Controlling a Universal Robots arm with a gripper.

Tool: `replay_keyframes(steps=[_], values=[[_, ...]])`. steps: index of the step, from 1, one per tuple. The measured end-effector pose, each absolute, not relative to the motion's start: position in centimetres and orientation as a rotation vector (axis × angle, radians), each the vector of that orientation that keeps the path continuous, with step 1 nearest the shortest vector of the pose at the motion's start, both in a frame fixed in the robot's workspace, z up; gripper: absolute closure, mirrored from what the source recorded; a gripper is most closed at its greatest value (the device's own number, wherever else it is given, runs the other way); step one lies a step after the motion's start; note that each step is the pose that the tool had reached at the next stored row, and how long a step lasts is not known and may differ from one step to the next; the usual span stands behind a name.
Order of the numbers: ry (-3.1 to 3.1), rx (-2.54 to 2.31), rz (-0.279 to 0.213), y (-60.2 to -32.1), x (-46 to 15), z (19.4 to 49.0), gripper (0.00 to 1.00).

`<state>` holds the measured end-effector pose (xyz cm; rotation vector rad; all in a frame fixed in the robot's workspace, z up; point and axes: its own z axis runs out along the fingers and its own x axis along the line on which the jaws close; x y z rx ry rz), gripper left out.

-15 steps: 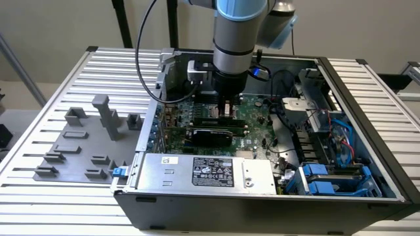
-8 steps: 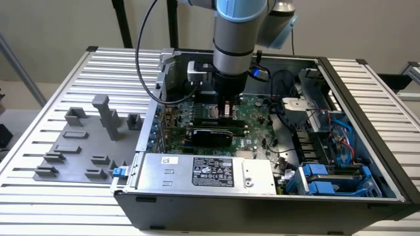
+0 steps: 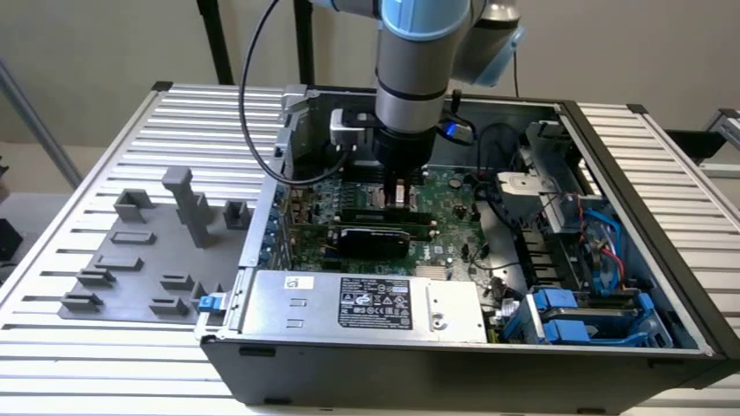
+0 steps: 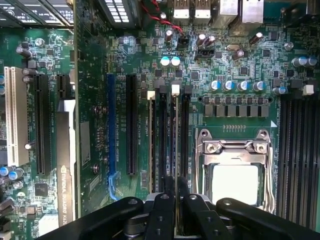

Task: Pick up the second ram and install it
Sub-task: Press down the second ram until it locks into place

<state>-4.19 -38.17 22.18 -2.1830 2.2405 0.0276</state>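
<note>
On the exterior view's left, grey blocks [image 3: 151, 260] sit on the slatted table [image 3: 69, 217]. At centre, the claw [image 3: 398, 192] reaches into the open computer case [image 3: 463, 364], closed narrowly on the memory stick [image 4: 175, 145], which stands edge-on in a motherboard [image 4: 95, 125] slot beside the silver processor [image 4: 235, 182].

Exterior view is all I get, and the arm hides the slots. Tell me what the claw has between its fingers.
Observer: The claw is closed on the second ram, seen edge-on and lined up along a memory slot.
Operator: Report the neighbouring slots.
Observer: Another thin stick stands in a slot nearby, with one empty black slot between it and the second ram.
Operator: Name what lies on the ram's other side.
Observer: The silver processor socket, with its metal frame, lies just past one more black slot.
</note>
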Motion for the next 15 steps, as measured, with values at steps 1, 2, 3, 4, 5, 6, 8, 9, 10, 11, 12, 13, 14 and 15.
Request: replay_keyframes(steps=[1, 2, 3, 4, 5, 6, 8, 9, 10, 11, 12, 13, 14, 15], values=[[2.240, -2.183, 0.028, -38.2, -4.2, 22.2, 1.00], [2.241, -2.183, 0.028, -38.2, -4.2, 22.2, 1.00], [2.240, -2.183, 0.028, -38.2, -4.2, 22.1, 1.00], [2.240, -2.183, 0.028, -38.2, -4.2, 22.1, 0.00], [2.240, -2.183, 0.028, -38.2, -4.2, 22.1, 0.00], [2.240, -2.183, 0.028, -38.2, -4.2, 22.1, 0.00], [2.240, -2.183, 0.028, -38.2, -4.2, 22.2, 0.00], [2.240, -2.183, 0.028, -38.2, -4.2, 22.3, 0.00], [2.241, -2.183, 0.028, -38.2, -4.2, 22.6, 0.00], [2.240, -2.183, 0.028, -38.2, -4.2, 22.9, 0.00], [2.240, -2.183, 0.028, -38.2, -4.2, 23.2, 0.00], [2.240, -2.183, 0.028, -38.2, -4.2, 23.5, 0.00], [2.240, -2.183, 0.028, -38.2, -4.2, 23.7, 0.00], [2.240, -2.183, 0.028, -38.2, -4.2, 24.0, 0.00]])
